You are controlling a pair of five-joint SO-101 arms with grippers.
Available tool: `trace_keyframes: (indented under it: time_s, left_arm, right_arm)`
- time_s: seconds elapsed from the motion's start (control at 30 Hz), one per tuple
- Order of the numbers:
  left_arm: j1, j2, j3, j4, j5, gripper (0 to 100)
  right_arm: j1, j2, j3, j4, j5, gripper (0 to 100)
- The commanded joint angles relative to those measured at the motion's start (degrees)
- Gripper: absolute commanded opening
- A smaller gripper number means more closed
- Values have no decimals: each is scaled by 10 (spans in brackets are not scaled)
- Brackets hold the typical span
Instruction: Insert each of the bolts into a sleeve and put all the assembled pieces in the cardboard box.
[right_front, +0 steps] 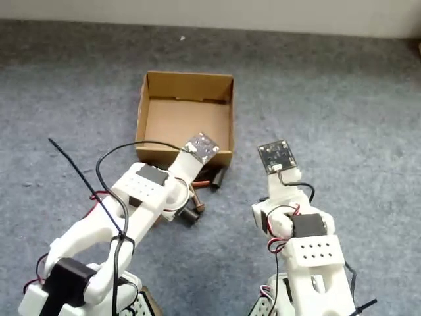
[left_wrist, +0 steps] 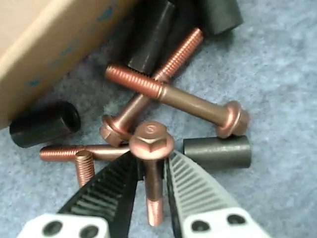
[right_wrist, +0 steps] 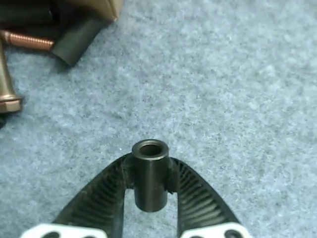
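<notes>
My left gripper (left_wrist: 152, 159) is shut on the shank of a copper bolt (left_wrist: 151, 141), hex head away from the wrist, just above the pile. Below it lie loose copper bolts (left_wrist: 174, 96) crossing each other and black sleeves (left_wrist: 217, 152) on the carpet. My right gripper (right_wrist: 150, 166) is shut on a black sleeve (right_wrist: 150, 191), held upright with its open bore facing the camera, over bare carpet. The cardboard box (right_front: 187, 118) stands open beyond the pile (right_front: 196, 199), with the left arm's wrist (right_front: 197, 150) at its front wall.
More sleeves (left_wrist: 45, 124) lie against the box wall (left_wrist: 49, 44). In the right wrist view a lying sleeve (right_wrist: 75, 42) and a bolt (right_wrist: 27, 40) sit near the box corner (right_wrist: 101, 6). Grey carpet (right_front: 342, 112) spreads right of the box.
</notes>
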Motion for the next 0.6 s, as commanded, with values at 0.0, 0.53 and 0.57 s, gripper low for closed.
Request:
trace_keyframes:
  time_s: [0.0, 0.53, 0.57]
  left_arm:
    - [7, -65, -8, 11, 3, 5]
    - [6, -342, -8, 127, 3, 5]
    - [6, -344, -8, 127, 3, 5]
  right_arm:
    - [5, -12, -2, -10, -4, 4]
    - [-3, -16, -30, 44, -4, 4]
    - [-8, -16, -38, 45, -4, 4]
